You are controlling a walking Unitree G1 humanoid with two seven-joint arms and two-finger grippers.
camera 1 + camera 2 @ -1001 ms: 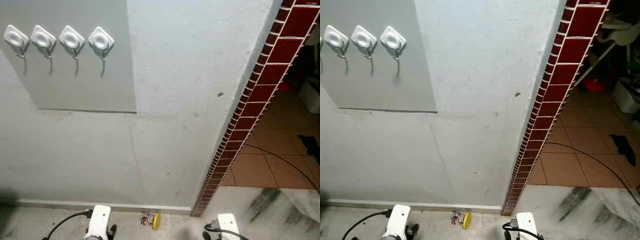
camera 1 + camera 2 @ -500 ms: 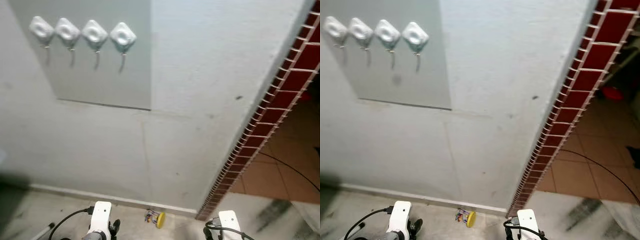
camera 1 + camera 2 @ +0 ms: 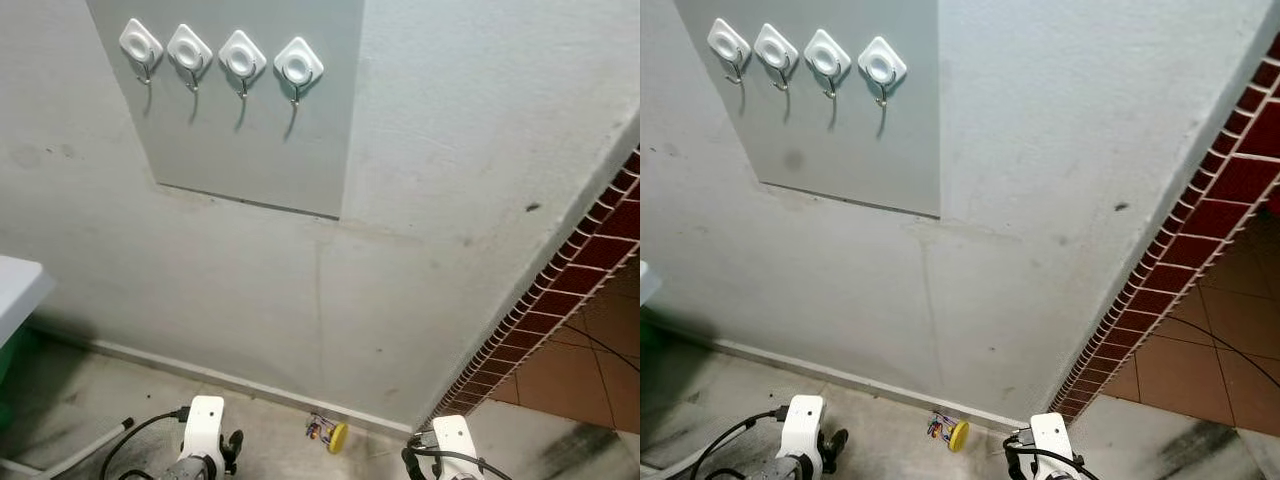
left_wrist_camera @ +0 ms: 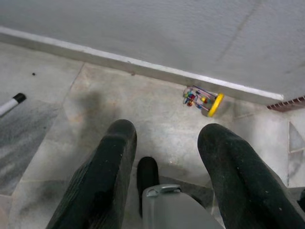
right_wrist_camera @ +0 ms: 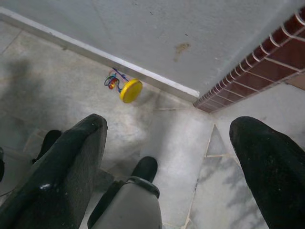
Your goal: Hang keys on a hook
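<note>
- Bunch of keys with a round yellow tag [image 3: 329,434] lies on the grey stone floor [image 3: 270,445], bottom centre, at the wall's white skirting.
- Four white diamond-shaped wall hooks [image 3: 220,56] sit on the grey panel, upper left.
- Left hand [image 4: 167,143]: black fingers spread, holding nothing.
- Right hand [image 5: 176,143]: fingers spread wide, holding nothing.

A pale grey wall [image 3: 250,280] (red brick edging [image 3: 560,300] beside it) meets a marbled floor [image 4: 57,109].
</note>
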